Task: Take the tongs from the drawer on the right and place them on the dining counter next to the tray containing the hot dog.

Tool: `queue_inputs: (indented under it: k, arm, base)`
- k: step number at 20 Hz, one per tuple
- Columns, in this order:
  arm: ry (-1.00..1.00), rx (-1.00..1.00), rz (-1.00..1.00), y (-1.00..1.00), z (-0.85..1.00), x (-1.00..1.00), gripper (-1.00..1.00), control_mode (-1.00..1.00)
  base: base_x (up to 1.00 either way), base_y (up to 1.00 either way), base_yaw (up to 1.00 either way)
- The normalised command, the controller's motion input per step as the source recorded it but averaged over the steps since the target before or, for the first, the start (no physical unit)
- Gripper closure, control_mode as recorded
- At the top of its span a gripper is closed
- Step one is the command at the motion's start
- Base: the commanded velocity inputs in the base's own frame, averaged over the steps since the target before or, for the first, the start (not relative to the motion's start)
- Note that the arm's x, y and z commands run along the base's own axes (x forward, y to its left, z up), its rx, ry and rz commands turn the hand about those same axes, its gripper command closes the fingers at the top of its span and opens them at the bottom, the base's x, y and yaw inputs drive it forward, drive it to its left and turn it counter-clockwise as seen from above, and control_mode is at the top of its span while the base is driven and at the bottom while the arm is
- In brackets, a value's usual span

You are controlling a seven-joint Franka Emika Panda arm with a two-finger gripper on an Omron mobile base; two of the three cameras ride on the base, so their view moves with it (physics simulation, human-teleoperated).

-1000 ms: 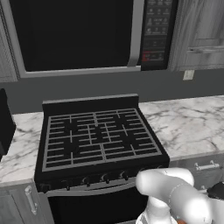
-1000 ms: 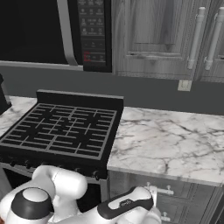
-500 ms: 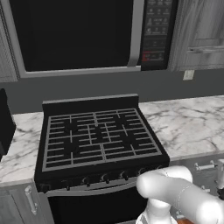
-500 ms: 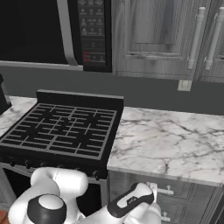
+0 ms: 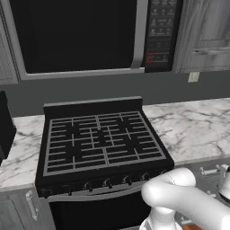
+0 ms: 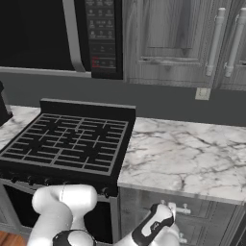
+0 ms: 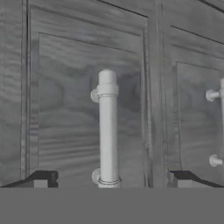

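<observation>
The grey wood-grain drawer [image 7: 65, 109] sits shut under the marble worktop to the right of the stove, and I also see it as drawer [image 6: 211, 211] and drawer [image 5: 211, 179]. Its pale bar handle [image 7: 107, 131] stands between my fingertips [image 7: 41, 178]. My gripper [image 7: 109, 180] is open, with one tip on each side of the handle and no contact that I can make out. From the right base view, the gripper [image 6: 162, 220] hovers just in front of the handle [image 6: 176, 208]. The tongs are hidden, and the dining counter is out of view.
A black gas stove [image 5: 101, 139] with knobs stands left of the drawer, with a microwave [image 5: 81, 36] above it. Marble worktop [image 6: 187, 153] runs to the right under grey wall cabinets [image 6: 182, 43]. A second handle [image 7: 218, 127] belongs to the neighbouring front.
My arm has reached lower and further right. The hand has closed in on the drawer's handle.
</observation>
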Motion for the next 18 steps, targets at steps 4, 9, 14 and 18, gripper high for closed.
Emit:
queue_inputs:
  k: [4, 9, 14, 18]
  arm:
    - [-0.08, 0.01, 0.0, -0.19, -0.34, 0.15, -1.0, -1.0]
    - [-0.04, 0.02, 0.0, -0.16, -0.09, 0.03, -1.0, -1.0]
    - [0.0, 0.02, 0.0, -0.19, 0.0, 0.0, -1.0, -1.0]
    - [0.0, 0.0, 0.0, -0.02, 0.0, 0.04, -1.0, -1.0]
  base:
    - [0.0, 0.0, 0.0]
    - [0.0, 0.0, 0.0]
    - [0.0, 0.0, 0.0]
    - [0.0, 0.0, 0.0]
